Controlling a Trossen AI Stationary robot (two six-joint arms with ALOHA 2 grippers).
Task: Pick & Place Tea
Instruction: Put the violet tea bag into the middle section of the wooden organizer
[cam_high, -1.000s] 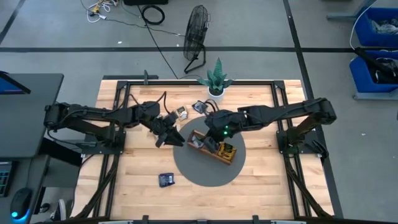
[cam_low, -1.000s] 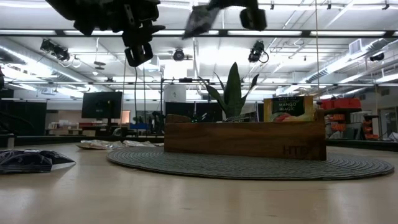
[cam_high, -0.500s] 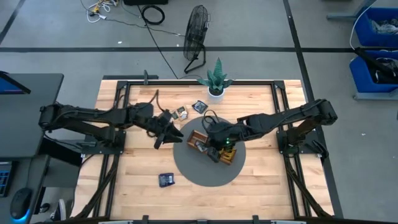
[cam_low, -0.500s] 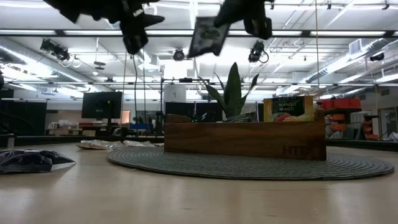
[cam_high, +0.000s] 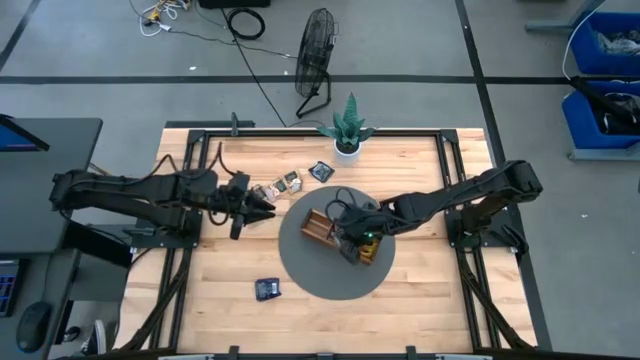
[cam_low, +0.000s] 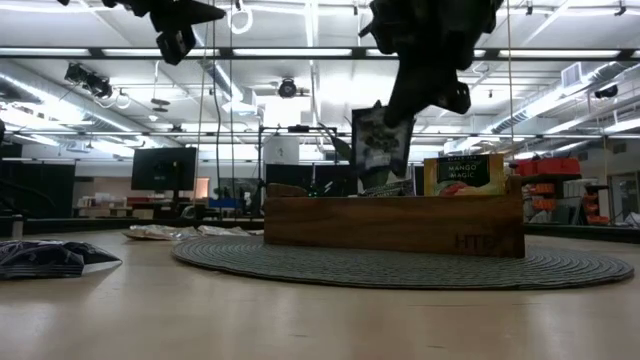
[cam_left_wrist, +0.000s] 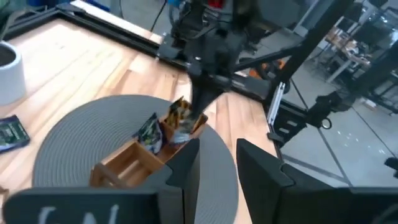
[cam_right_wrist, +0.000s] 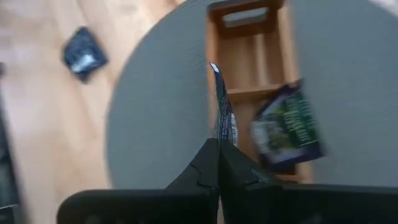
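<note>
Right wrist view: dark sachet (cam_right_wrist: 222, 112) pinched between right fingers (cam_right_wrist: 205, 163).

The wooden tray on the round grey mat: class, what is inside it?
The wooden tray holds an upright yellow-orange sachet at one end and a dark sachet standing in a compartment. The right gripper lowers another dark sachet in. Its walls hide the compartment floors only in the low view.
</note>
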